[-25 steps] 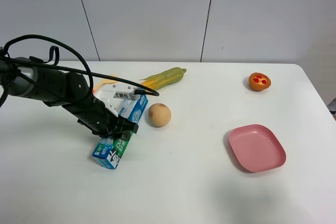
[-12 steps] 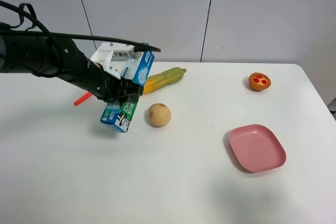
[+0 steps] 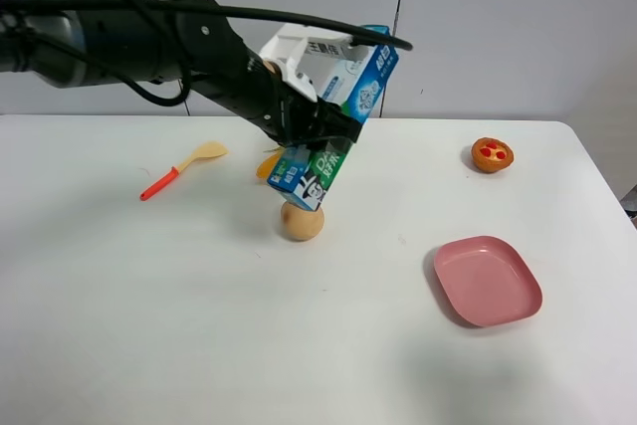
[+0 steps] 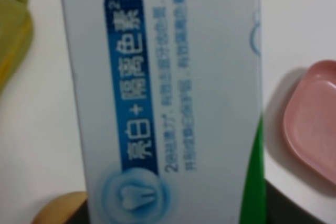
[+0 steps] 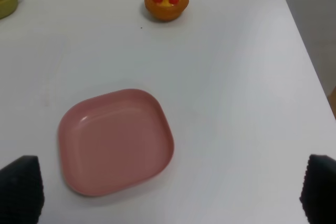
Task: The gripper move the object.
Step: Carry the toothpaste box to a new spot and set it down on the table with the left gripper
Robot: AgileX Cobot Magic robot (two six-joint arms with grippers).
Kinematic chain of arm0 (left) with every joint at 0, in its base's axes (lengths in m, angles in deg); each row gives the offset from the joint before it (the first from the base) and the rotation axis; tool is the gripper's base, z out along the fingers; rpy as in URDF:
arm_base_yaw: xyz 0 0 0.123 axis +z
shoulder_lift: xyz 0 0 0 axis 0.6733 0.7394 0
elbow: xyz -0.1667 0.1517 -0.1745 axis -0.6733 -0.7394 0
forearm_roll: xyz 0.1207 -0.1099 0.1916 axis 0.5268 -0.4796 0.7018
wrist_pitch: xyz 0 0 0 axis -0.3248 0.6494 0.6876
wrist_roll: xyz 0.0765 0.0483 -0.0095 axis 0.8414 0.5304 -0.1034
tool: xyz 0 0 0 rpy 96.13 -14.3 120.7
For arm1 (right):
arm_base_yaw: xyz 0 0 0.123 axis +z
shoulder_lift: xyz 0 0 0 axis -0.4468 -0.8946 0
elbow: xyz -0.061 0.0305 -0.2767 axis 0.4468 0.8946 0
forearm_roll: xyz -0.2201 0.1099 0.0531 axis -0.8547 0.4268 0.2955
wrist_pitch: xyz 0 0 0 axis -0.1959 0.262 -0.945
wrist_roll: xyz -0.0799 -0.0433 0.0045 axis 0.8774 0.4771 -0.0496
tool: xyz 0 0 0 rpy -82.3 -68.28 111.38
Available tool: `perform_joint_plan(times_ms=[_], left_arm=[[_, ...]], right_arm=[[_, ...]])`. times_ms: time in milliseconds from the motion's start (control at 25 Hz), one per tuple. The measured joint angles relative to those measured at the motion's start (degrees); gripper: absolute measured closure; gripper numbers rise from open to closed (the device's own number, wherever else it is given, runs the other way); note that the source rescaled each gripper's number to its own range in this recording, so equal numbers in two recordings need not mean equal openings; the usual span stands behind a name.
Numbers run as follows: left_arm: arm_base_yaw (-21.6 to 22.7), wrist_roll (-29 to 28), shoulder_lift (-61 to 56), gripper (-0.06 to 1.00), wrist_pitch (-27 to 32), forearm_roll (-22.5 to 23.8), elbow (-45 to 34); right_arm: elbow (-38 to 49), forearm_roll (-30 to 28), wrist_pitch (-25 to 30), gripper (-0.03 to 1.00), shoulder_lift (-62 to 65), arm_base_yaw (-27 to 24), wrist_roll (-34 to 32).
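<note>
My left gripper (image 3: 313, 136) is shut on the long blue, white and green carton (image 3: 345, 106) and holds it tilted in the air above the table's middle back. The carton's lower end hangs just over a tan ball (image 3: 302, 221). In the left wrist view the carton (image 4: 173, 98) fills most of the picture and hides the fingers. My right gripper (image 5: 170, 190) is open and empty; only its dark fingertips (image 5: 21, 190) show. It is out of the exterior high view.
A pink plate (image 3: 487, 280) lies at the right, also below the right gripper (image 5: 115, 140). An orange tart (image 3: 492, 154) sits at the back right. A red-handled spoon (image 3: 182, 168) lies at the left. The corn cob (image 4: 13, 40) is mostly hidden behind the left arm.
My left gripper has lifted the carton off the table and carried it up and to the right, past the corn cob, to above the tan ball. The spoon is now uncovered.
</note>
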Motion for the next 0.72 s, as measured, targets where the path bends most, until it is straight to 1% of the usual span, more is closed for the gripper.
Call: perform_joint_plan(times_ms=[200, 480, 720], left_arm=[[-2.3, 0.2, 8.0, 0.93, 1.2, -0.3, 4.8], [-3.1, 2.3, 16.5, 0.93, 2.1, -2.6, 12.3], [-3.6, 3.1, 22.0, 0.93, 3.1, -3.0, 17.1]], right_arm=[[0.0, 0.0, 0.0, -0.03, 0.0, 0.0, 0.0], [0.0, 0.0, 0.0, -0.03, 0.0, 0.0, 0.0], [0.0, 0.0, 0.0, -0.03, 0.0, 0.0, 0.0]])
